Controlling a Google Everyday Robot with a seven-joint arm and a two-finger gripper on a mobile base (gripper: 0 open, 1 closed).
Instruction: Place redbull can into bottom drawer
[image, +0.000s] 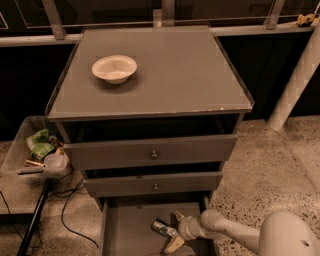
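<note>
The redbull can (162, 228), slim and blue-and-silver, lies on its side on the grey floor of the pulled-out bottom drawer (129, 231), right of the middle. My gripper (176, 230) reaches into the drawer from the right on its pale arm (227, 231). Its fingers are spread apart, one above and one below the can's right end. The can rests on the drawer floor and is not clamped.
A white bowl (114, 68) sits on the cabinet top (170, 75) at the left. Two knobbed drawers (152, 154) above stand slightly ajar. A clear bin with trash (37, 150) and cables are on the left. A white pillar (295, 80) is at the right.
</note>
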